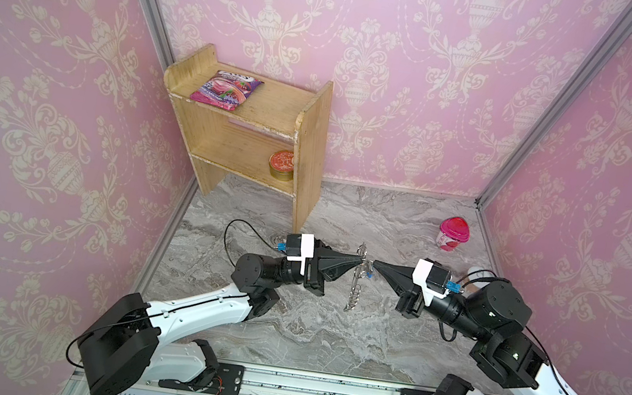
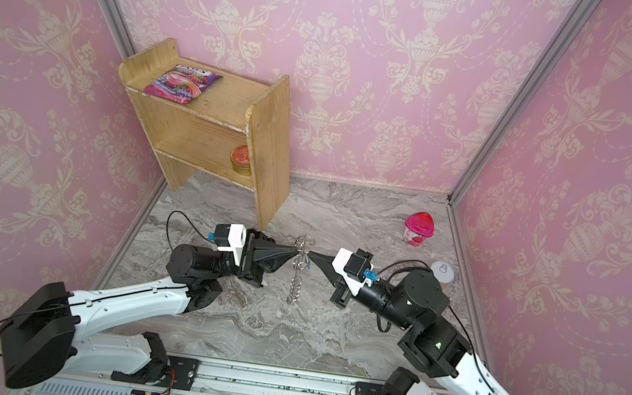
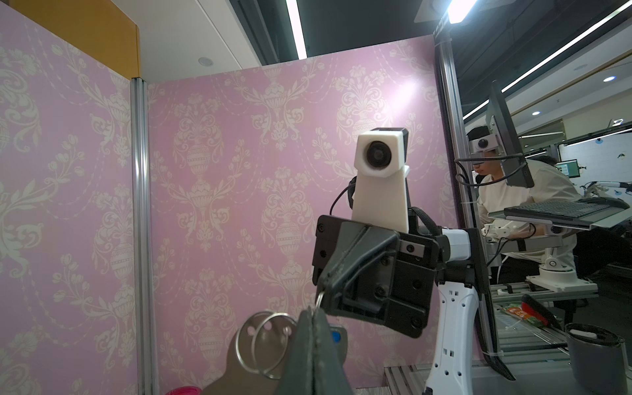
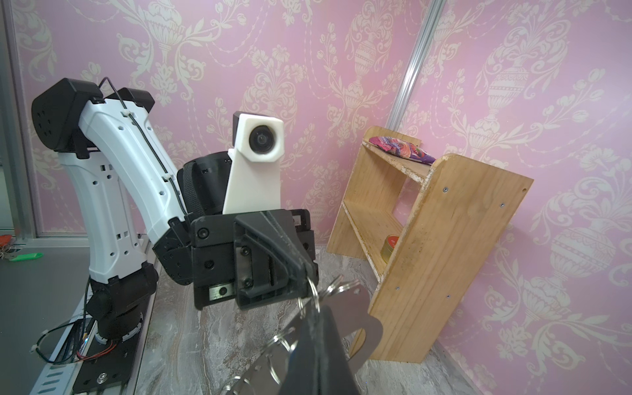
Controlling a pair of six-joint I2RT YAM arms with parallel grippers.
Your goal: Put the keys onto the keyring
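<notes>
So, in both top views the left claw [image 1: 361,260] and right claw [image 1: 375,263] meet tip to tip mid-frame over the marble tabletop [image 1: 308,332], each pressed together. The keyring [image 1: 353,292] stands edge-on between them. The keys [image 1: 368,275] show as a blue speck just below the right claw's tip.

Left wrist view: the left claw [image 3: 313,313] is at bottom centre, shut against the keyring [image 3: 236,362], with its rings at lower left. The right claw [image 3: 323,290] pinches the keys [image 3: 337,337] by their little loop.

Right wrist view: the right claw [image 4: 319,313] is at bottom centre with the keyring [image 4: 366,328] behind it. The left claw [image 4: 307,273] nips the rings. Can't tell if the keys are threaded on.
</notes>
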